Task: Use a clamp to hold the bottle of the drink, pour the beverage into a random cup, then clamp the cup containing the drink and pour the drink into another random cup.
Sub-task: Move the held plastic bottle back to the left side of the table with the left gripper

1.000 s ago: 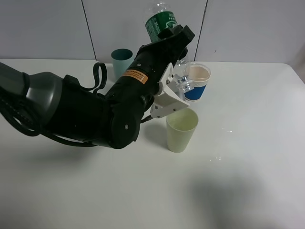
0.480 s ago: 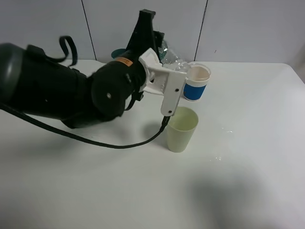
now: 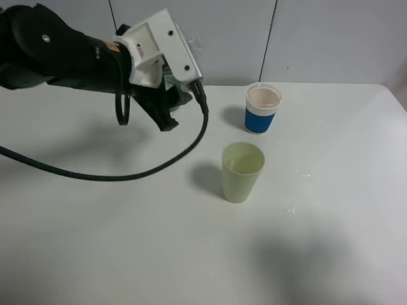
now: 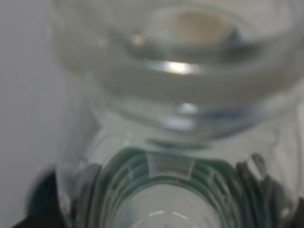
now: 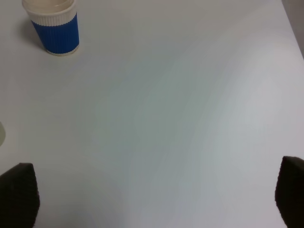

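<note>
My left gripper [image 3: 168, 95] is at the back left of the table and is shut on the clear drink bottle, which my arm mostly hides; only a bit of its green label [image 3: 170, 79] shows. In the left wrist view the bottle [image 4: 175, 95] fills the frame. A pale green cup [image 3: 242, 171] stands upright mid-table, well right of the gripper. A blue cup with a white rim [image 3: 262, 109] stands behind it; it also shows in the right wrist view [image 5: 52, 26]. My right gripper [image 5: 152, 194] is open and empty above bare table.
The left arm's black cable [image 3: 127, 175] loops over the table left of the pale green cup. A few small drops [image 3: 291, 211] lie on the table right of that cup. A wall [image 3: 318, 38] runs along the back edge.
My left arm has swung back and to the left with the bottle, away from above the pale green cup. The teal cup at the back is now hidden behind the arm.
</note>
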Robot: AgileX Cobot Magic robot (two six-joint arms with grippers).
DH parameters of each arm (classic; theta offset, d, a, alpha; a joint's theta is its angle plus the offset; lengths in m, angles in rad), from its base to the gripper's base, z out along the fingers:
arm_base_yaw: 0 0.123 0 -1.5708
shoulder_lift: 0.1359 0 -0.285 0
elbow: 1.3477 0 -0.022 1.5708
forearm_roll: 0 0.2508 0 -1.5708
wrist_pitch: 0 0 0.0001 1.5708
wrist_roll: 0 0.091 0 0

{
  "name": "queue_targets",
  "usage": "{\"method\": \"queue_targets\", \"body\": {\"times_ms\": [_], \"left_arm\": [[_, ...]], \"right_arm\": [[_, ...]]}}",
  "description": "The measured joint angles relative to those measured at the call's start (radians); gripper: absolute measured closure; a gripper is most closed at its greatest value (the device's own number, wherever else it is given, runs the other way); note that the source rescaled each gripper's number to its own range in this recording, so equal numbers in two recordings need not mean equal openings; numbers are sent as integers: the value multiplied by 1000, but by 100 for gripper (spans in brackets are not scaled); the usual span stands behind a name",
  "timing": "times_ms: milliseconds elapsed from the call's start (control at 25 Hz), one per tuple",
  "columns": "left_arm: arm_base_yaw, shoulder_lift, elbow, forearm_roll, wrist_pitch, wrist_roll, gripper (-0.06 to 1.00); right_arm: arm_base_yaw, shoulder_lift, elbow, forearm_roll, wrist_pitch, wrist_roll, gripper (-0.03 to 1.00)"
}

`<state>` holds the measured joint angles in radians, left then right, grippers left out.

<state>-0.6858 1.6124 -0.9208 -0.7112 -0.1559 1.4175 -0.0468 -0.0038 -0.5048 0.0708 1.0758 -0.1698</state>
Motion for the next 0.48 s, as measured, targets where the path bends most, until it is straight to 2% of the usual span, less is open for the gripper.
{"method": "queue_targets", "body": {"times_ms": [40,80,120,160,200,240,280,320,360,440,480], "left_arm": [[0,0,0,0,0,0,92],[19,-7,0,52,40,-90,92],[47,-17,0,149,72,-228,92],[83,-29,0,251,96,-322,92],[126,-44,0,445,141,-715,92],[126,-44,0,445,141,-715,92],[140,-48,0,527,149,-822,92],[178,-61,6,645,146,-1030,92],[194,-69,25,723,128,-1141,92],[226,-78,57,793,86,-1273,92],[226,-78,57,793,86,-1273,92]], "right_arm": [[0,0,0,0,0,0,-3],[0,0,0,0,0,0,-3],[0,0,0,0,0,0,-3],[0,0,0,0,0,0,-3],[0,0,0,0,0,0,-3],[0,0,0,0,0,0,-3],[0,0,0,0,0,0,-3],[0,0,0,0,0,0,-3],[0,0,0,0,0,0,-3],[0,0,0,0,0,0,-3],[0,0,0,0,0,0,-3]]}}
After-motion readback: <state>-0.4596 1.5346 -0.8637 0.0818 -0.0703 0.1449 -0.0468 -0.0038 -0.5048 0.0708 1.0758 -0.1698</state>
